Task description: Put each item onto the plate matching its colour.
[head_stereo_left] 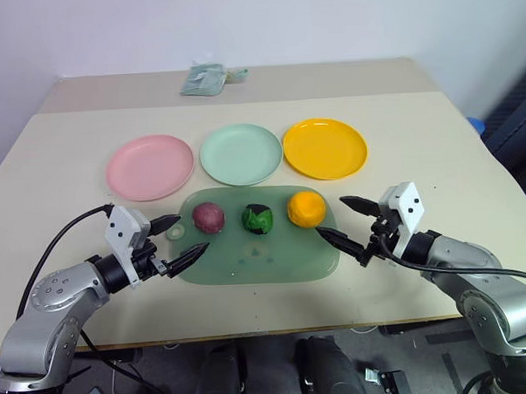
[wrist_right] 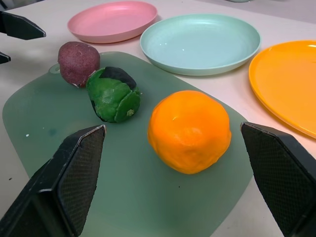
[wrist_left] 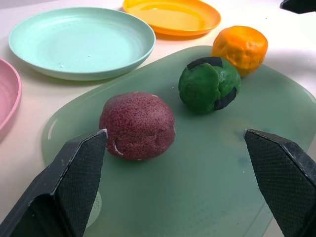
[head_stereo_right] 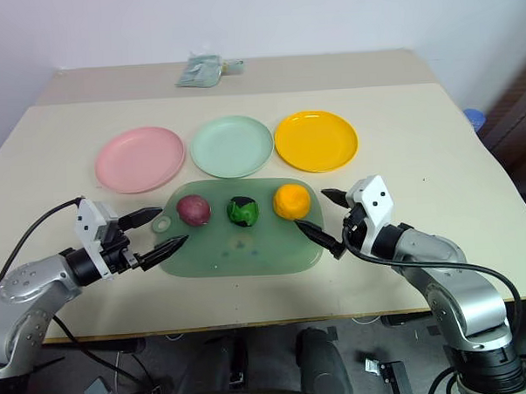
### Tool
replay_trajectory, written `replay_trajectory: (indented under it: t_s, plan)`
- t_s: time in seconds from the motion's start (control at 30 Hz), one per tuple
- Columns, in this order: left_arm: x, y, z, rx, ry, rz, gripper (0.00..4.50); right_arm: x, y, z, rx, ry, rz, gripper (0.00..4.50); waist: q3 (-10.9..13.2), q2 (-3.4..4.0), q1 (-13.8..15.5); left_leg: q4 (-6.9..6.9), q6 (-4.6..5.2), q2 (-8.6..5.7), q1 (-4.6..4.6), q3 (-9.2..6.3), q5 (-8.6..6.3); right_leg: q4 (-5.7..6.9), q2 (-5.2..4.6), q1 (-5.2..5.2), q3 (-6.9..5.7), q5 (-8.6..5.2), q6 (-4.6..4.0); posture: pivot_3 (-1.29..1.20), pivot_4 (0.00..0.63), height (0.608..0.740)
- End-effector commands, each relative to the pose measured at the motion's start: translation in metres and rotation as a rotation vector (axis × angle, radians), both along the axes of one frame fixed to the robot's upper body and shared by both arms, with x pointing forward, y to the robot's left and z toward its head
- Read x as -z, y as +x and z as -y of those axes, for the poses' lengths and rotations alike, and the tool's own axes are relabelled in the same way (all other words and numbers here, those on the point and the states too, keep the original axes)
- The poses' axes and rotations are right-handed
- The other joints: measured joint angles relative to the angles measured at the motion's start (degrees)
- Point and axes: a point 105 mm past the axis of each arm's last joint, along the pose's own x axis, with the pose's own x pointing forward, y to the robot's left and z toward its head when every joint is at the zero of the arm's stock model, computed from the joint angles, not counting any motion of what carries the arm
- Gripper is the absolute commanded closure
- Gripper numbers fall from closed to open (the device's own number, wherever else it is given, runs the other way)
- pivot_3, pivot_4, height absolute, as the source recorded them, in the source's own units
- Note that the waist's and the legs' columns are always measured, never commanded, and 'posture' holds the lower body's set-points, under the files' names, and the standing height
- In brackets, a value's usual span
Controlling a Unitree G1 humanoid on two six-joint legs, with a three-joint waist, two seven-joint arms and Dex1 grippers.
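Items: three round lumps in a row on the green mat (head_stereo_left: pixel 248 260) — purple lump (head_stereo_left: pixel 208 217), green-and-black lump (head_stereo_left: pixel 257 219), orange lump (head_stereo_left: pixel 305 207).
Plates: three round shallow matte ones just beyond the mat — pink plate (head_stereo_left: pixel 149 166), mint plate (head_stereo_left: pixel 241 153), yellow-orange plate (head_stereo_left: pixel 325 147), all bare.
Mat: translucent, rounded rectangle, flat on the desk (head_stereo_left: pixel 61 171).
Left tool (head_stereo_left: pixel 179 239): fingers wide, holding nothing, at the mat's left edge near the purple lump.
Right tool (head_stereo_left: pixel 343 220): wide, holding nothing — at the mat's right edge beside the orange lump.
Other: crumpled greenish packet (head_stereo_left: pixel 210 79) far beyond the mat.
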Motion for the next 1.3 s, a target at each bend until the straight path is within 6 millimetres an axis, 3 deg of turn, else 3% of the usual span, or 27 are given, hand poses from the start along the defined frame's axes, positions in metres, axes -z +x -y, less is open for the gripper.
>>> replay_trajectory:
  t_s: [0.03, 0.17, 0.47, 0.77, 1.03, 1.3]
  plan:
    - [-0.011, 0.001, 0.006, -0.027, -0.023, 0.056, 0.0, -0.011, 0.021, -0.019, 0.0, 0.004, 0.068, 0.05, -0.02, -0.03, -0.47, 0.01, 0.0, 0.03, 0.03, 0.04, 0.0, 0.0, 0.02, 0.01, 0.01, -0.01, -0.01, 0.0, 0.15, 0.733]
    - [-0.015, 0.009, -0.01, -0.122, -0.045, 0.07, 0.0, -0.02, 0.02, -0.021, -0.034, 0.008, 0.084, 0.05, -0.02, -0.04, 0.31, 0.0, -0.02, 0.04, -0.02, -0.06, 0.01, 0.05, 0.06, -0.03, 0.0, 0.07, 0.12, 0.0, 0.15, 0.733]
    - [-0.017, 0.016, -0.012, -0.176, -0.039, 0.102, 0.0, -0.025, 0.015, -0.027, -0.057, 0.021, 0.097, 0.05, -0.02, -0.04, 0.05, 0.01, 0.0, -0.03, -0.04, -0.02, 0.0, 0.01, -0.04, -0.02, -0.02, 0.07, 0.13, 0.0, 0.15, 0.733]
    - [-0.009, 0.029, 0.004, -0.22, -0.051, 0.055, 0.0, -0.019, -0.022, -0.031, -0.25, -0.035, 0.039, 0.05, -0.02, -0.05, 0.18, 0.01, 0.0, -0.02, -0.04, -0.05, 0.0, 0.0, -0.03, 0.0, -0.02, 0.08, 0.15, 0.0, 0.15, 0.733]
    - [-0.001, 0.04, 0.033, -0.201, -0.033, 0.045, 0.0, -0.014, -0.027, -0.034, -0.26, -0.043, 0.038, 0.05, -0.04, -0.08, 0.12, 0.01, 0.0, -0.02, -0.02, -0.05, 0.0, 0.01, 0.02, 0.01, -0.02, 0.08, 0.15, 0.0, 0.15, 0.733]
    - [0.013, 0.053, 0.038, -0.213, 0.036, 0.022, 0.0, -0.012, -0.03, -0.032, -0.246, -0.042, 0.041, 0.05, -0.04, -0.08, 0.14, 0.02, 0.0, -0.03, -0.02, -0.05, 0.0, 0.01, 0.02, 0.01, -0.02, 0.09, 0.15, 0.0, 0.15, 0.733]
